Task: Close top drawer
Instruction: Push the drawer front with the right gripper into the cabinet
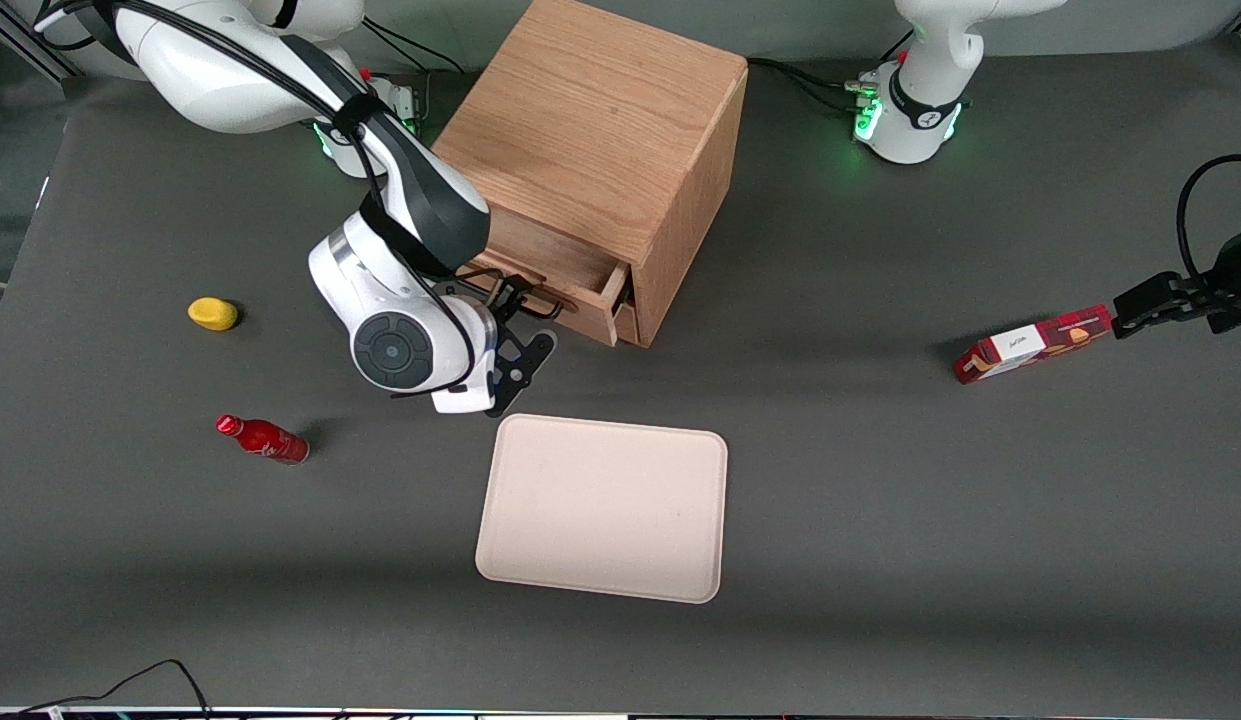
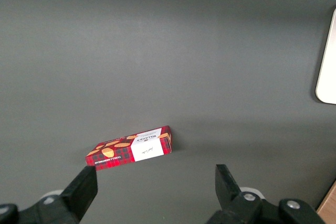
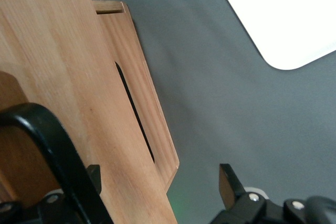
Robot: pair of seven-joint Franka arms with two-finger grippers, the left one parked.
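Observation:
The wooden cabinet (image 1: 590, 120) stands at the middle of the table. Its top drawer (image 1: 565, 268) is pulled out a short way, its black wire handle (image 1: 528, 303) facing the tray. My right gripper (image 1: 513, 318) sits right at that handle, in front of the drawer. In the right wrist view the gripper (image 3: 160, 182) is open, the light oak drawer front (image 3: 68, 77) fills only part of the space between its fingers, and the black handle (image 3: 50, 140) crosses close to one finger (image 3: 93, 176). The fingers grip nothing.
A beige tray (image 1: 605, 505) (image 3: 283, 14) lies nearer the front camera than the cabinet. A red bottle (image 1: 263, 439) and a yellow object (image 1: 212, 313) lie toward the working arm's end. A red box (image 1: 1030, 345) (image 2: 131, 148) lies toward the parked arm's end.

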